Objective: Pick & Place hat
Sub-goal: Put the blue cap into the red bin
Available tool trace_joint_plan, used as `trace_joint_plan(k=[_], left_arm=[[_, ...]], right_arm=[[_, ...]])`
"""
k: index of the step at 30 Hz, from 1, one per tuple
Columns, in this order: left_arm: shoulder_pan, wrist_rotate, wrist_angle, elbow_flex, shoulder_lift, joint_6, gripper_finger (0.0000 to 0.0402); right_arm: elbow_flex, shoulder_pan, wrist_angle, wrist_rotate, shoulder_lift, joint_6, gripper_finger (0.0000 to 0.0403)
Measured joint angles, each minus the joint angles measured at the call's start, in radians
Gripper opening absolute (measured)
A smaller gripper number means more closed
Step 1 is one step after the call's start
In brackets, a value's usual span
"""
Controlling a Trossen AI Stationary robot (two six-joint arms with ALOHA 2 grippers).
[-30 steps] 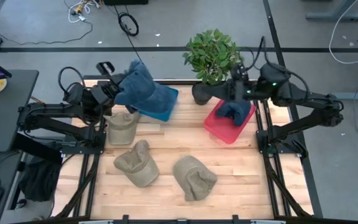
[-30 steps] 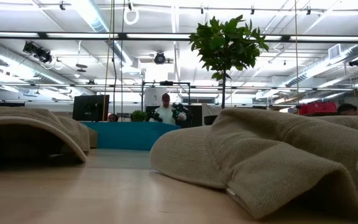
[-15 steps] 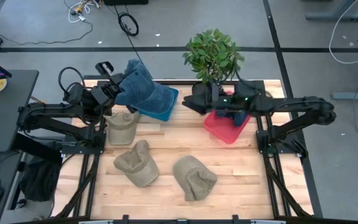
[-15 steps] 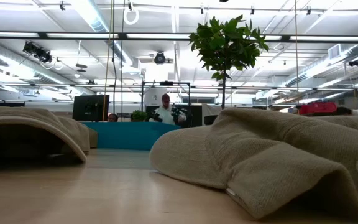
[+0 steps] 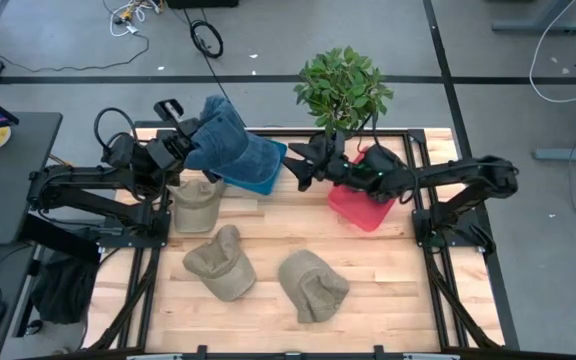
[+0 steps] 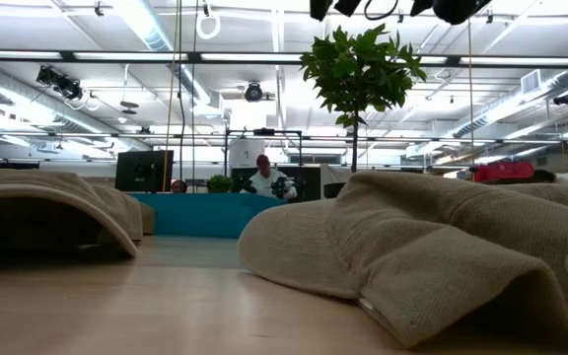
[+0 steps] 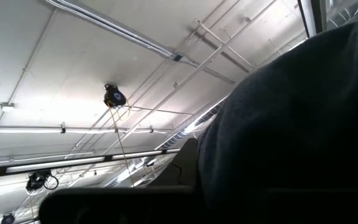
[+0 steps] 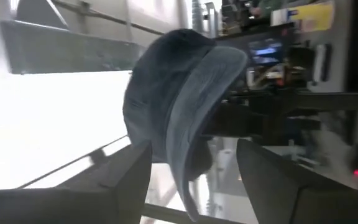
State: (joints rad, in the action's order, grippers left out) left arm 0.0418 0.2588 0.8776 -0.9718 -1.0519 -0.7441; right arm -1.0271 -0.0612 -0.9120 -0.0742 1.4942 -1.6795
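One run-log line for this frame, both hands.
left hand: shut on blue hat, raised | right hand: open, reaching toward blue hat | three tan hats on table

Two black jointed arms [image 5: 88, 185], looped black cables; right pincer [image 5: 301, 166] black.

No text, label, brand, number or sign can be read anywhere in these views
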Motion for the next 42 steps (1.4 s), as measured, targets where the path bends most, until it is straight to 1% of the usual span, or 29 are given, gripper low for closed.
trace_joint_plan(k=[4,10,13,16,18,22,27,35,42], left_arm=[[0.000,0.000,0.000,0.000,-0.001,0.027,0.0005],[0.000,-0.001,-0.006,0.000,-0.001,0.028,0.0005],[0.000,0.000,-0.009,0.000,-0.001,0.026,0.0005],[0.000,-0.001,-0.010,0.000,-0.001,0.025,0.0005],[0.000,0.000,-0.010,0.000,-0.001,0.025,0.0005],[0.000,0.000,-0.014,0.000,-0.001,0.025,0.0005],[0.000,0.000,-0.016,0.000,-0.001,0.000,0.0005],[0.000,0.000,-0.016,0.000,-0.001,-0.002,0.0005],[0.000,0.000,-0.016,0.000,-0.001,-0.012,0.0005]], right_arm=[[-0.007,0.000,-0.065,-0.023,0.026,-0.043,0.0238],[-0.078,0.000,-0.056,-0.018,0.045,-0.021,0.0238],[-0.125,0.004,-0.008,-0.012,0.054,-0.030,0.0238],[-0.159,0.004,0.064,0.042,0.056,-0.025,0.0238],[-0.171,0.005,0.105,0.057,0.056,-0.032,0.0238],[-0.174,0.013,0.115,0.071,0.056,-0.042,0.0238],[-0.174,0.028,0.151,0.187,0.056,-0.078,0.0238],[-0.174,0.033,0.166,0.202,0.056,-0.098,0.0238],[-0.175,0.035,0.204,0.333,0.056,-0.097,0.0238]])
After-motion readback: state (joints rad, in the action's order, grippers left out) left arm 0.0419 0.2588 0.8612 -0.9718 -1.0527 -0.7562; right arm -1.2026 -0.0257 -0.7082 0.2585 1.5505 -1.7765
